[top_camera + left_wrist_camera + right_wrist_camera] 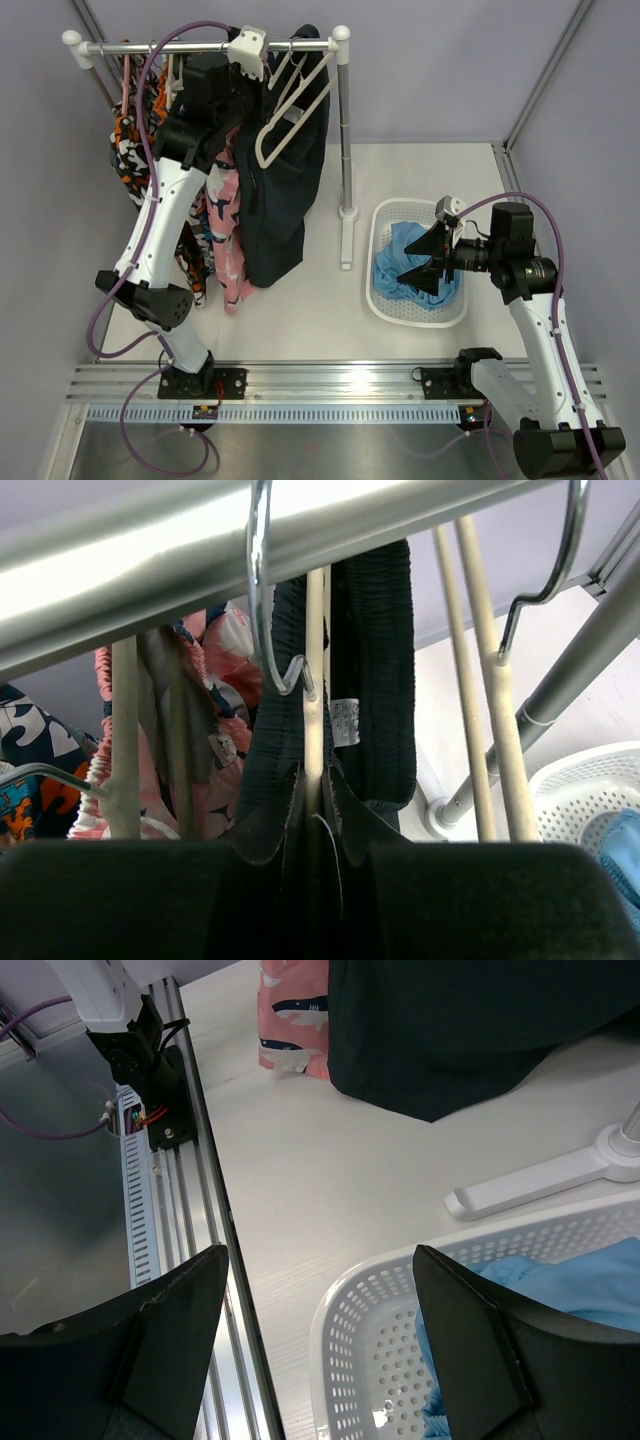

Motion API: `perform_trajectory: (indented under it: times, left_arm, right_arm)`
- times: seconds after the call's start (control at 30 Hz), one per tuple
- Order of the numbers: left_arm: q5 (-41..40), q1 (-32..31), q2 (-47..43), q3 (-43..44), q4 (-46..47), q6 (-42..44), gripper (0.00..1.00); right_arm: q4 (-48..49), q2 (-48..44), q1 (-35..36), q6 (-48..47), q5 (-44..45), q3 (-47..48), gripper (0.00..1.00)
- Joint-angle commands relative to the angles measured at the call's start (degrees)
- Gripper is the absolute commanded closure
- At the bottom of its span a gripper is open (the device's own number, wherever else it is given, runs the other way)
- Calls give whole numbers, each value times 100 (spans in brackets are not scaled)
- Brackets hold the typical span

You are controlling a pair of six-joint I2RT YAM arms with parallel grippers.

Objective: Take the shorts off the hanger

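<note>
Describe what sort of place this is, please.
Likely a robot test cell staged as a laundry corner: a clothes rack with navy shorts hanging, a white basket holding light blue shorts.

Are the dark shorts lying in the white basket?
No, the dark navy shorts hang from the rail; only the light blue shorts lie in the white basket.

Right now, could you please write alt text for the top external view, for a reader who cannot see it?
The left tool reaches up to the navy shorts hanging on a clothes rail, among patterned garments. The right tool hovers open over a white basket holding light blue shorts.
</note>
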Motion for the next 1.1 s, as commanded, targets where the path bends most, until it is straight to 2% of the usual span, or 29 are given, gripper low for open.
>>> perform_trajectory:
  times: [0.0,0.33,0.5,0.8,1.07]
  left_arm:
    - [255,18,-346,-127,401,-63,98]
    - [457,18,-1365,-786,1341,-291,100]
    - [492,18,-1541,-778,1369,-292,100]
    - [229,18,-1717,-883,719,-292,100]
    - [123,18,-1963,-1322,-99,-538,100]
  right_arm:
    - [0,8,-19,-62,-81,50,17]
    - [-17,25,-10,-79,-81,50,17]
    - [-17,34,-10,-88,-72,50,17]
    - [-26,43,-10,-88,-81,50,17]
    - [-26,43,-10,-97,-98,50,17]
